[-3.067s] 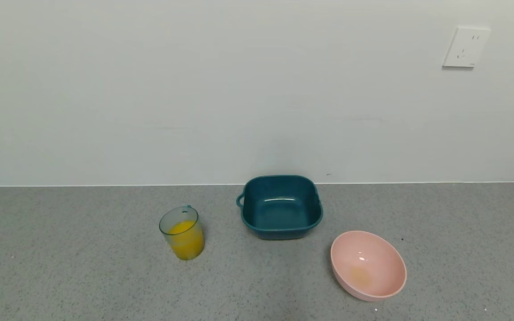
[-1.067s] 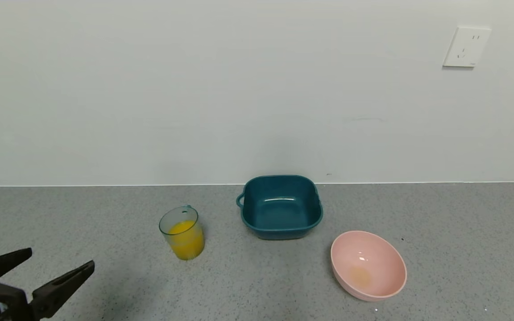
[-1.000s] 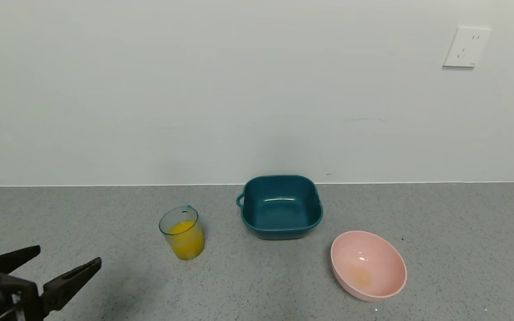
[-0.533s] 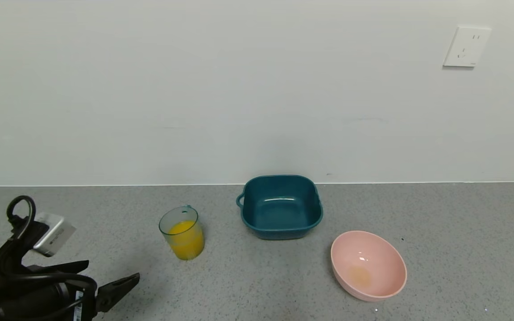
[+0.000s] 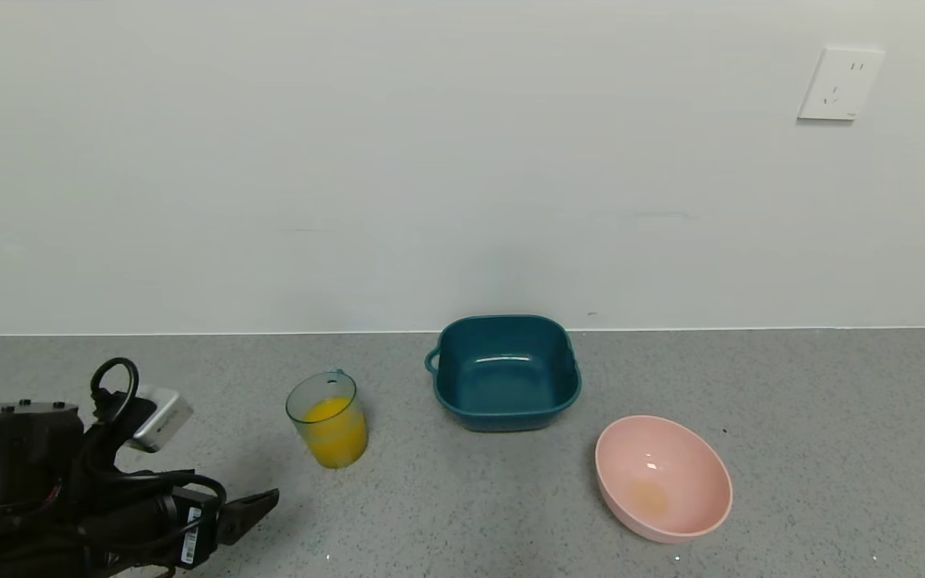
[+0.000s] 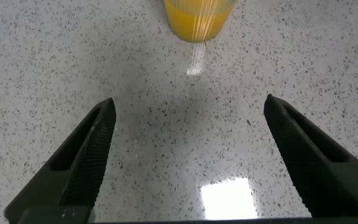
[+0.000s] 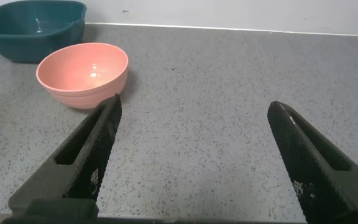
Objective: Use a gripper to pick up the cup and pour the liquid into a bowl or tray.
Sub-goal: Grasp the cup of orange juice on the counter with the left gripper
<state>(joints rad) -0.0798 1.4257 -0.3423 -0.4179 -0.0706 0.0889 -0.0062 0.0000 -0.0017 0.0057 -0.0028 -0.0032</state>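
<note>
The cup (image 5: 328, 417), a ribbed pale blue-green tumbler, stands upright on the grey counter, about half full of orange-yellow liquid (image 5: 336, 433). The dark teal basin (image 5: 506, 401) sits to its right near the wall, empty. My left gripper (image 5: 250, 510) is low at the front left, short of the cup and pointing towards it. In the left wrist view the left gripper (image 6: 189, 102) is open and empty, with the cup's base (image 6: 197, 18) straight ahead. My right gripper (image 7: 194, 102) is open and empty over bare counter, out of the head view.
A round pink bowl (image 5: 663, 478) with a faint yellow stain sits front right of the basin; it also shows in the right wrist view (image 7: 82, 71), with the basin (image 7: 33, 28) behind it. A wall socket (image 5: 838, 84) is at the upper right.
My left arm has come in from the lower left and moved right towards the cup, turning so that its knob and cables show. The cup and both bowls have not moved.
</note>
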